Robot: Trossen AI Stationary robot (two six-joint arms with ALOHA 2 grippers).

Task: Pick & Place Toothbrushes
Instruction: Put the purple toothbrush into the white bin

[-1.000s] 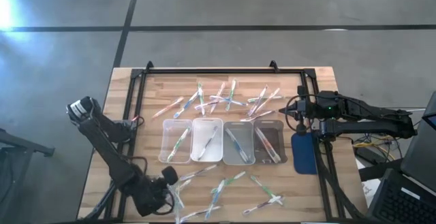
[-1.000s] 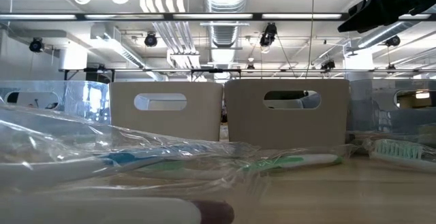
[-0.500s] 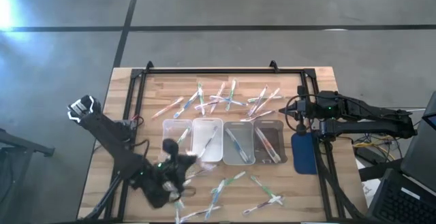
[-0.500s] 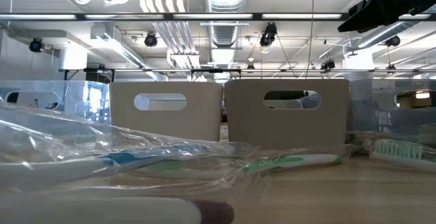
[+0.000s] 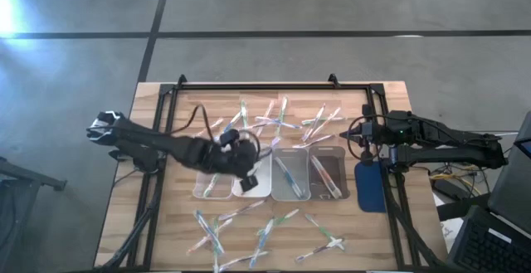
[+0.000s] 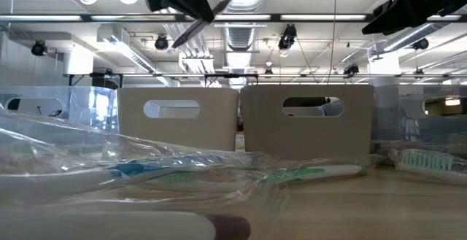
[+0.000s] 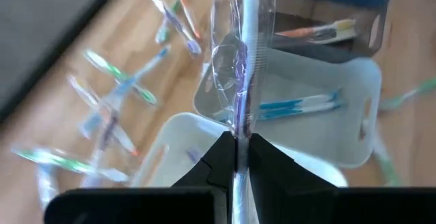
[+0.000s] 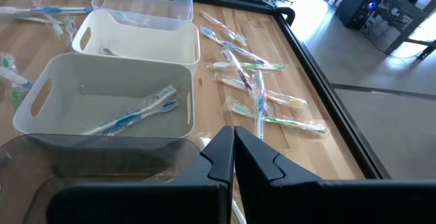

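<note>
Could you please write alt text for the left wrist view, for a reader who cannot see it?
The left gripper has its jaws shut on a toothbrush in clear wrapping, held above a white tray that holds a purple-accented toothbrush. More wrapped toothbrushes lie scattered on the wooden table beyond.

Surface: pale wooden slatted top (image 5: 174, 231), edged by a black metal frame (image 5: 257, 85).
Trays: four rectangular plastic trays (image 5: 271, 173) in one row at mid-surface, touching side to side.
Pad: dark blue rectangular pad (image 5: 371, 187) beside the rightmost tray.
Floor: grey concrete floor (image 5: 332, 7).
</note>
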